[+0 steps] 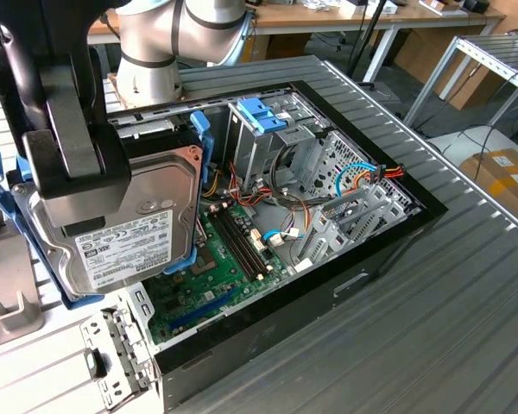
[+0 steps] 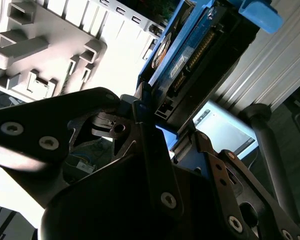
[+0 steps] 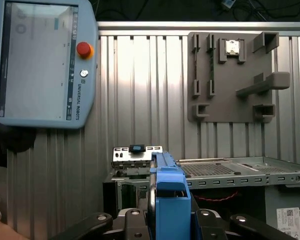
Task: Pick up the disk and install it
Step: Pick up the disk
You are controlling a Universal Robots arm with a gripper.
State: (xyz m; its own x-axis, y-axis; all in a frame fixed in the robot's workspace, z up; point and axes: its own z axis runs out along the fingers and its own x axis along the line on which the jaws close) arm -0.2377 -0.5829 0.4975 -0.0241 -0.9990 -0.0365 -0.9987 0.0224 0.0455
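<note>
Grip confirmed: end effector (image 1: 69, 185) is clenched on the disk (image 1: 134, 233). The second wrist view shows the fingers (image 2: 140, 120) bearing on its two broad faces at one short end.

Disk projects straight out from the fingers, so its long axis appears to continue the end effector's own line. Blue rails run along both long edges. In the exterior view it hangs tilted, label face outward, clear of every surface.

Open case (image 1: 345, 297) lies below and beyond the held disk, resting on the ribbed tabletop (image 1: 432, 345).

Cage (image 1: 250, 151), topped by a blue latch (image 1: 263, 114), stands inside the case. It is well apart from the disk, farther from the end effector and toward the exterior view's right.

Judgement: the disk's long axis does not look aligned with the cage. Whether the cage has a free bay cannot be told.

Outermost, in the first wrist view, a grey plate (image 3: 230, 100) and a pendant (image 3: 40, 65) lie on the tabletop, far from the end effector.
</note>
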